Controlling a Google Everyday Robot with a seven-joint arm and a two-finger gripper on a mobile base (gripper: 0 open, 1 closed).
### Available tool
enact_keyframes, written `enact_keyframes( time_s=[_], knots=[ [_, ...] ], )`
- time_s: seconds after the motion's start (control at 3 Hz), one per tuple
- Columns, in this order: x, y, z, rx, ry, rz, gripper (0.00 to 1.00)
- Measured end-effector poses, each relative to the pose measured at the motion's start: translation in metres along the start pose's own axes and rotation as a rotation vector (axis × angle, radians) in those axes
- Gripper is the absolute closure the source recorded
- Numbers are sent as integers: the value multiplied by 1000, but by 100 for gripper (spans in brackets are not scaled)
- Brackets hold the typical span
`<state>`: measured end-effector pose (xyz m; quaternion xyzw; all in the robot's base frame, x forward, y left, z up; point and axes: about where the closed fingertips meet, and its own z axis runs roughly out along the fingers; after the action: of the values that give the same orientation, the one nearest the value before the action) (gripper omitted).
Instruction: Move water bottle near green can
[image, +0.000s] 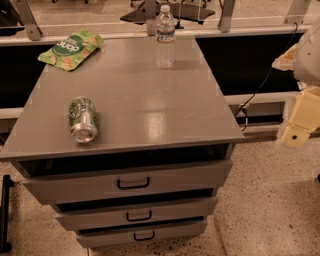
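Note:
The water bottle (165, 37) stands upright near the far edge of the grey cabinet top (150, 95), right of centre. It is clear, with a white cap and a pale label band. The green can (82, 119) lies on its side near the front left, with a silver end facing the front edge. My gripper (298, 125) is a pale yellow part at the right edge of the view. It hangs beside the cabinet, off its top and far from both bottle and can. It holds nothing that I can see.
A flat green snack bag (72, 48) with white lettering lies at the far left corner. The cabinet has three drawers (134, 183) with dark handles. A black cable (257, 90) hangs to the right. A rail with metal posts runs behind.

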<state>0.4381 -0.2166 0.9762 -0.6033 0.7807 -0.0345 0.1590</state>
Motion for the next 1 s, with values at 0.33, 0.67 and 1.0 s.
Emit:
enact_keyframes(
  time_s=[0.33, 0.67, 1.0],
  knots=[
    [0, 0, 0, 0, 0, 0, 0],
    [-8, -13, 7, 8, -48, -5, 0],
    [-27, -56, 26, 41, -124, -18, 0]
  ],
)
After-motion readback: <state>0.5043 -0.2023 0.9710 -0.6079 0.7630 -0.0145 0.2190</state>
